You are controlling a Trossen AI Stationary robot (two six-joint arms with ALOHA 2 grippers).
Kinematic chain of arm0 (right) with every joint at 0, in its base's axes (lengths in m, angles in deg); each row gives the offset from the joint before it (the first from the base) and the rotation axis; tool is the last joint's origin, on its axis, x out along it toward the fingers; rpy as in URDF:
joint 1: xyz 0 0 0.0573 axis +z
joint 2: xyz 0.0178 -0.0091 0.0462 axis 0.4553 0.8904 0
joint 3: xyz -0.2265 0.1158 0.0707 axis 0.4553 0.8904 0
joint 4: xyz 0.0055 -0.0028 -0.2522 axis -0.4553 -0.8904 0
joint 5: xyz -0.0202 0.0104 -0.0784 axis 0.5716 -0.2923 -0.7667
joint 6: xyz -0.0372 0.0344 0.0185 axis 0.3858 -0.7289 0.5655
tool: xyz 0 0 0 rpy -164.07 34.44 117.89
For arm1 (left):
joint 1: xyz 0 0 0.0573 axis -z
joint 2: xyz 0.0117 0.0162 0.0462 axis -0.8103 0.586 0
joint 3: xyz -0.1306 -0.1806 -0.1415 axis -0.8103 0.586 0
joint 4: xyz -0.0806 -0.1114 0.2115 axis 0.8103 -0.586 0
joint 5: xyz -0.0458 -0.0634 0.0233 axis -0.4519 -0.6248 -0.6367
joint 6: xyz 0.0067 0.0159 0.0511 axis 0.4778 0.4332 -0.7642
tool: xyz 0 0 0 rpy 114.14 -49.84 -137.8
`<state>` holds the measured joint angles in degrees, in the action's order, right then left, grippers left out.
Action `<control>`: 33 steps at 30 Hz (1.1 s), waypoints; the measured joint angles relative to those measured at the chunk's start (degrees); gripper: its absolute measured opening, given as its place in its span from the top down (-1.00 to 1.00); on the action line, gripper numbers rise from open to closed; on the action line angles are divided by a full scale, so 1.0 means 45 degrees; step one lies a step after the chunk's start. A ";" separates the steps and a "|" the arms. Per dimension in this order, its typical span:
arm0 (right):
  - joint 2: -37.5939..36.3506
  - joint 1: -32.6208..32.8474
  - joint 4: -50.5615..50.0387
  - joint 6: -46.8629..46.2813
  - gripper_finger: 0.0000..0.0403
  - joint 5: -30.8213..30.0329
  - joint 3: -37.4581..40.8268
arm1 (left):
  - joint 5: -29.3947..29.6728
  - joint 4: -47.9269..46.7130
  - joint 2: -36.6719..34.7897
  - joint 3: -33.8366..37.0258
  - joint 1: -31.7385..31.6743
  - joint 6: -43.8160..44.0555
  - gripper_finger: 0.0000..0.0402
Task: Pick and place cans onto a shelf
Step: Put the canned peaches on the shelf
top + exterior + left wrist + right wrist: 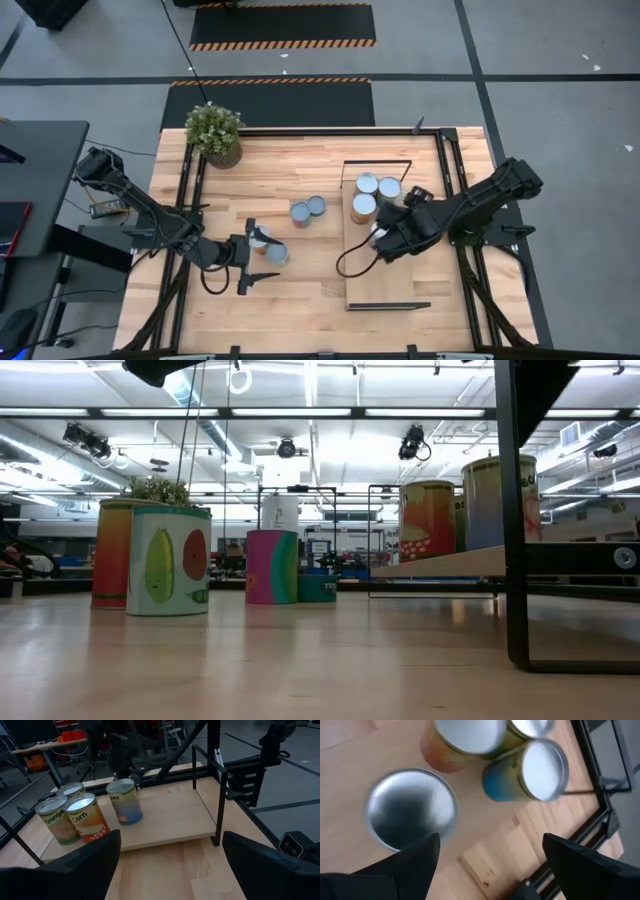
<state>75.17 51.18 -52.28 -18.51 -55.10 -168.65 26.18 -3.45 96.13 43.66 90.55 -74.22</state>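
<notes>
The light-wood shelf (392, 275) with its black frame lies right of the table's middle. Several cans stand at its far end (367, 184), also seen in the left wrist view (87, 816). One more can with a silver top (410, 812), blue and yellow on its side (125, 800), stands a little nearer. My right gripper (384, 238) hovers open above it (487, 865). Two cans (277, 254) stand on the table under my left gripper (256, 252), which is open and raised above them (170, 865). Two more cans (308, 209) stand mid-table.
A potted plant (215, 133) stands at the table's far left. The shelf's black frame posts (220, 795) rise at its edges. The shelf's near half is bare wood (385, 290). In the low view, the table cans (170, 575) stand left and the shelf (440, 565) right.
</notes>
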 joint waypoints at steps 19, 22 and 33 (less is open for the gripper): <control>-0.1426 -0.0032 0.4462 -0.0502 -0.73 0.0917 0.4009 | 0.0000 0.0009 0.0000 0.0000 0.0005 -0.0034 -0.77; -0.1422 -0.0133 0.5264 -0.0148 -0.73 0.0875 0.4004 | 0.0000 0.0006 0.0000 -0.0001 0.0005 -0.0034 -0.77; -0.1417 -0.0296 0.6500 0.0452 -0.73 0.0028 0.3999 | 0.0000 0.0004 0.0000 -0.0005 0.0005 0.0088 -0.77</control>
<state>68.79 49.85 -23.03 -16.47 -54.98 -150.66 26.18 -3.43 96.13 43.64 90.57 -73.82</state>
